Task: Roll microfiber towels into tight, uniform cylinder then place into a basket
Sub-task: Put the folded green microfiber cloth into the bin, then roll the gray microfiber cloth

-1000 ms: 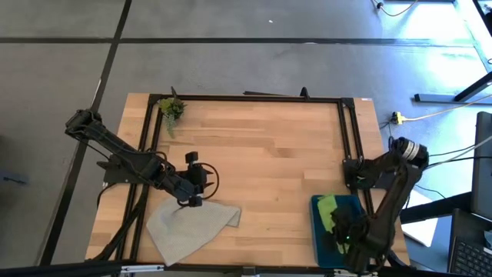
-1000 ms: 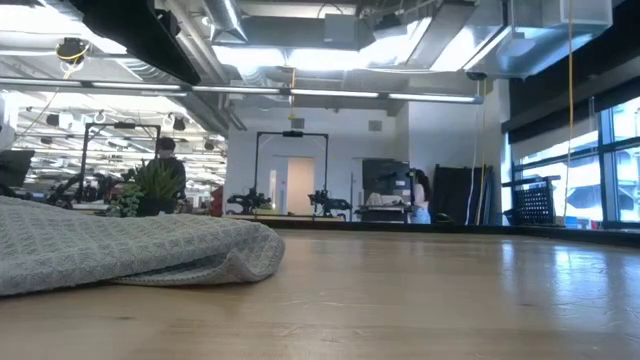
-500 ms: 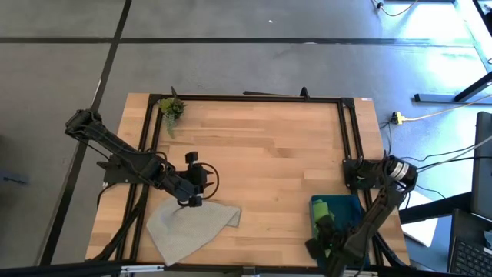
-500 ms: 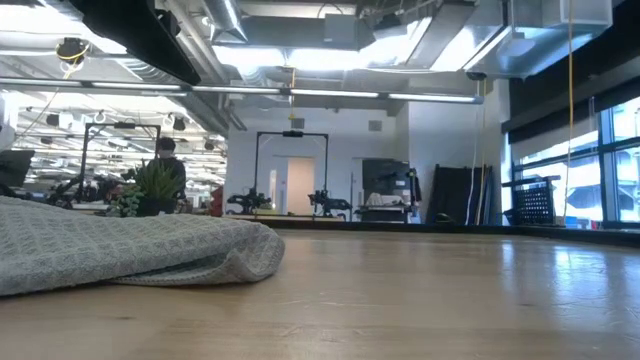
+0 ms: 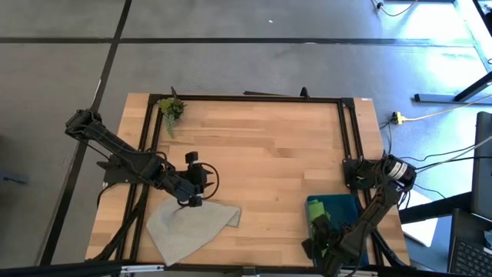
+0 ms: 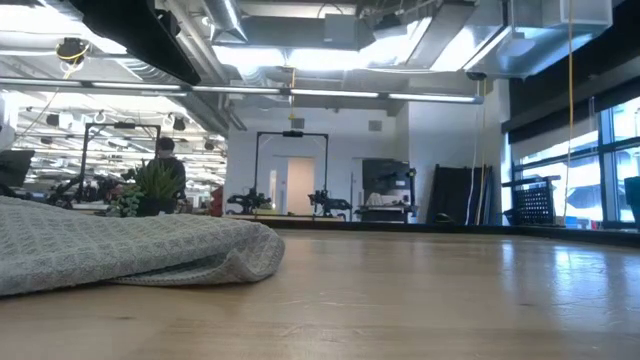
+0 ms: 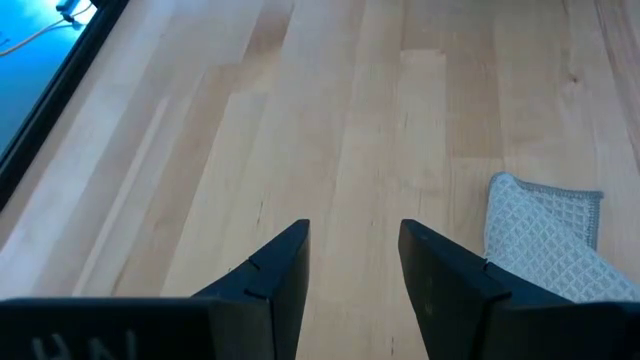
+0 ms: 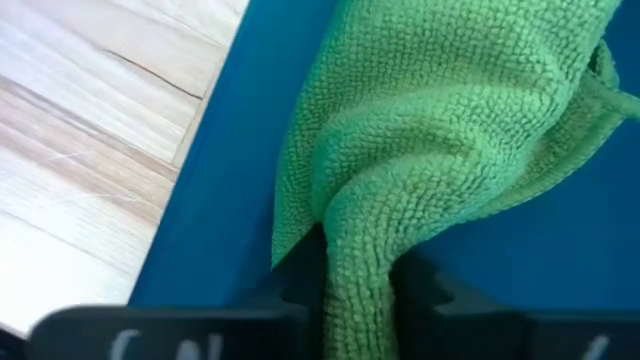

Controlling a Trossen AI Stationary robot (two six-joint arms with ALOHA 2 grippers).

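Wooden table [image 5: 261, 146] under a bright workshop ceiling — a plant sprig [image 5: 171, 108] sits at its far left corner. Near left, the grey towel [image 5: 188, 227] lies rumpled; the left gripper [image 5: 190, 201] hovers at its far edge, fingers apart and empty. Near right, the basket [image 5: 346, 206] holds the green towel [image 8: 450, 130] — the right gripper [image 8: 358, 285] has its fingers pinching a fold of it.

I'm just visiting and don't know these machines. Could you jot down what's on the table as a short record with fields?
Lime green microfibre towel: bunched in the bin, a fold between the right gripper fingers
Dark teal-blue plastic bin: near right corner of the wooden table
Pale grey-beige towel: loose, near left
Left gripper: open, above bare wood beside the grey towel
Green plant sprig: far left corner
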